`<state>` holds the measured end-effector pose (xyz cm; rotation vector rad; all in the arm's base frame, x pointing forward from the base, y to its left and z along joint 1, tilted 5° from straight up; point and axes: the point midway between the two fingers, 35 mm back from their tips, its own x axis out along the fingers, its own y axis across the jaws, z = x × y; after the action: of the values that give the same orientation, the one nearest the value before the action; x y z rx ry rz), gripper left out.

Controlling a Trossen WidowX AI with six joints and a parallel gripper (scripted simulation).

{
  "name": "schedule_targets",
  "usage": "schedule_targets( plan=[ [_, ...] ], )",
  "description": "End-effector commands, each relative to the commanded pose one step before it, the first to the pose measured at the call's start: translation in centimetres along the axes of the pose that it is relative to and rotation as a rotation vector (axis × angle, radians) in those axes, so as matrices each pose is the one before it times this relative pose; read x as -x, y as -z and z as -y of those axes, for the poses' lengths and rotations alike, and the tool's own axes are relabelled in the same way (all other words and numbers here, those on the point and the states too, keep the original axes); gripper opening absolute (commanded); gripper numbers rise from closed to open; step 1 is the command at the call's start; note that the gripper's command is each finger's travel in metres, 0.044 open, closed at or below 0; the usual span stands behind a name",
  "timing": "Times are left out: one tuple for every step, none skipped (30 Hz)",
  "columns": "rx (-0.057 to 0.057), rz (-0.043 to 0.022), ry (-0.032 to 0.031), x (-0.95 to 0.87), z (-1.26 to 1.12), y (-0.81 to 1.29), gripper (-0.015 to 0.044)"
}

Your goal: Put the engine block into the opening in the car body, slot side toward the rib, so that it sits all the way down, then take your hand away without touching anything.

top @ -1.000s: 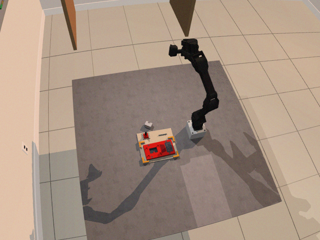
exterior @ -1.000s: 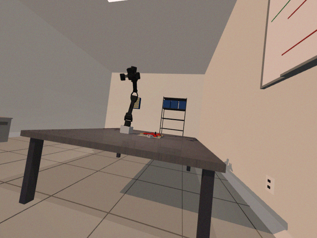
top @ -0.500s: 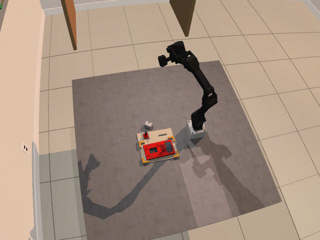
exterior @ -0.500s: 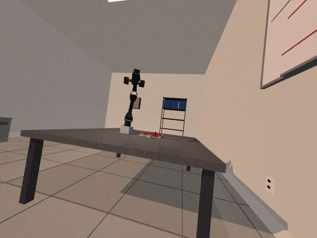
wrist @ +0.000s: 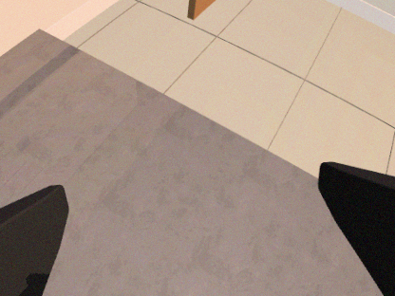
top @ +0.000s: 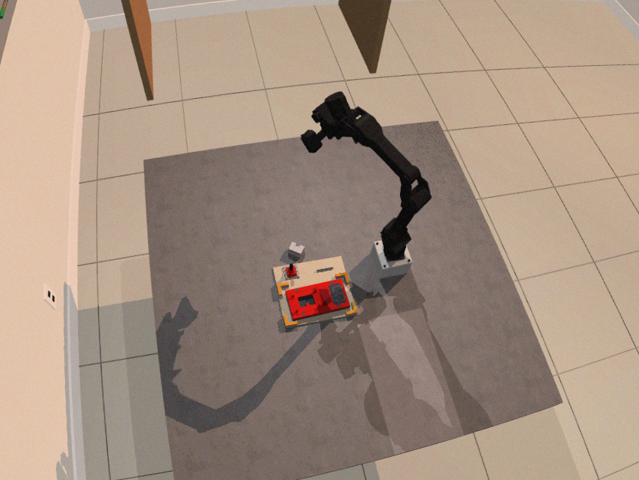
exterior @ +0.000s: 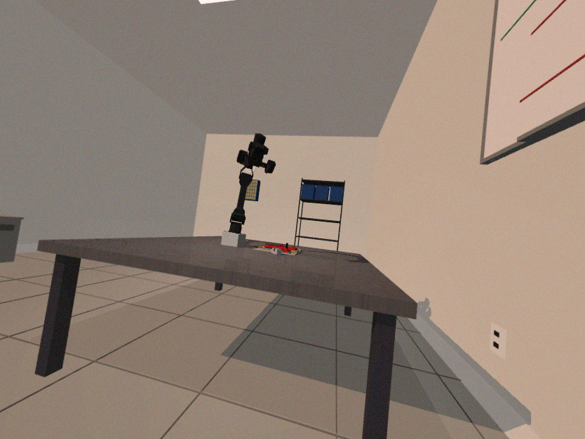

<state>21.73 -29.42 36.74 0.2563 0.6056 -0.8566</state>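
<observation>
the hand (top: 312,140) hung high above the counter (top: 216,217), jaws spread wide and gripping nothing, likely so it could come down around the part. the engine block (top: 296,250), a small pale piece, sat on the counter near its middle, just beside the fixture board (top: 309,267) that held the red car body (top: 316,300), whose opening faced up to receive it.

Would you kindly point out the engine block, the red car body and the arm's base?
engine block (top: 296,250): top view, its pale upper face.
red car body (top: 296,298): top view, its left deck.
arm's base (top: 406,266): top view, free right corner.
</observation>
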Motion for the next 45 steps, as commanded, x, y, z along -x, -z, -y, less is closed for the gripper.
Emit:
schedule_targets(
  plan=[
    [0.0937, -0.06695, -0.04483, -1.832, -1.678, 1.492, 0.044],
    [0.0276, -0.01266, -0.01018, -0.371, -0.423, 0.235, 0.044],
    [0.0277, -0.01247, -0.01035, -0.37, -0.429, 0.224, 0.044],
    [0.0278, -0.01227, -0.01051, -0.37, -0.434, 0.214, 0.044],
    [0.0279, -0.01208, -0.01067, -0.37, -0.439, 0.203, 0.044],
    [0.028, -0.01188, -0.01083, -0.369, -0.444, 0.193, 0.044],
    [0.0281, -0.01169, -0.01098, -0.369, -0.448, 0.182, 0.044],
    [0.0282, -0.01149, -0.01112, -0.368, -0.452, 0.171, 0.044],
    [0.0283, -0.0113, -0.01126, -0.368, -0.456, 0.16, 0.044],
    [0.0284, -0.0111, -0.0114, -0.368, -0.459, 0.149, 0.044],
    [0.0285, -0.0109, -0.01153, -0.367, -0.462, 0.138, 0.044],
    [0.0286, -0.0107, -0.01165, -0.367, -0.465, 0.127, 0.044],
    [0.0287, -0.01051, -0.01178, -0.366, -0.467, 0.116, 0.044],
    [0.0288, -0.01031, -0.01189, -0.366, -0.469, 0.104, 0.044],
    [0.0289, -0.01011, -0.01201, -0.366, -0.471, 0.093, 0.044],
    [0.029, -0.00991, -0.01211, -0.365, -0.473, 0.082, 0.044],
    [0.0291, -0.00972, -0.01222, -0.365, -0.474, 0.071, 0.044],
    [0.0292, -0.00952, -0.01232, -0.364, -0.475, 0.06, 0.044],
    [0.0293, -0.00933, -0.01242, -0.364, -0.475, 0.049, 0.044],
    [0.0294, -0.00913, -0.01251, -0.363, -0.476, 0.038, 0.044],
    [0.0294, -0.00894, -0.0126, -0.363, -0.476, 0.026, 0.044],
    [0.0295, -0.00874, -0.01268, -0.362, -0.475, 0.015, 0.044],
    [0.0296, -0.00855, -0.01277, -0.362, -0.475, 0.005, 0.044],
    [0.0297, -0.00836, -0.01284, -0.361, -0.474, -0.006, 0.044],
    [0.0298, -0.00817, -0.01292, -0.36, -0.472, -0.017, 0.044],
    [0.0298, -0.00798, -0.01299, -0.36, -0.471, -0.028, 0.044],
    [0.0299, -0.00779, -0.01306, -0.359, -0.469, -0.038, 0.044],
    [0.0299, -0.00758, -0.0132, -0.347, -0.501, -0.018, 0.044],
    [0.03, -0.0074, -0.01327, -0.347, -0.5, -0.028, 0.044],
    [0.0301, -0.00722, -0.01333, -0.347, -0.498, -0.039, 0.044],
    [0.0302, -0.00704, -0.01338, -0.346, -0.495, -0.049, 0.044],
    [0.0302, -0.00686, -0.01343, -0.346, -0.492, -0.059, 0.044],
    [0.0303, -0.00668, -0.01348, -0.345, -0.489, -0.069, 0.044],
    [0.0304, -0.00651, -0.01353, -0.344, -0.486, -0.079, 0.044],
    [0.0304, -0.00633, -0.01357, -0.344, -0.483, -0.089, 0.044],
    [0.0305, -0.00616, -0.01362, -0.343, -0.479, -0.099, 0.044],
    [0.0306, -0.00599, -0.01366, -0.343, -0.475, -0.108, 0.044],
    [0.0306, -0.00583, -0.01368, -0.343, -0.465, -0.119, 0.044],
    [0.0307, -0.00566, -0.01372, -0.343, -0.461, -0.128, 0.044],
    [0.0307, -0.0055, -0.01376, -0.342, -0.456, -0.137, 0.044],
    [0.0308, -0.00533, -0.01379, -0.341, -0.451, -0.146, 0.044],
    [0.0308, -0.00516, -0.01383, -0.341, -0.447, -0.154, 0.044],
    [0.0309, -0.005, -0.01386, -0.34, -0.441, -0.163, 0.044],
    [0.0309, -0.00484, -0.01389, -0.339, -0.436, -0.171, 0.044],
    [0.0309, -0.00468, -0.01392, -0.339, -0.431, -0.179, 0.044]
  ],
)
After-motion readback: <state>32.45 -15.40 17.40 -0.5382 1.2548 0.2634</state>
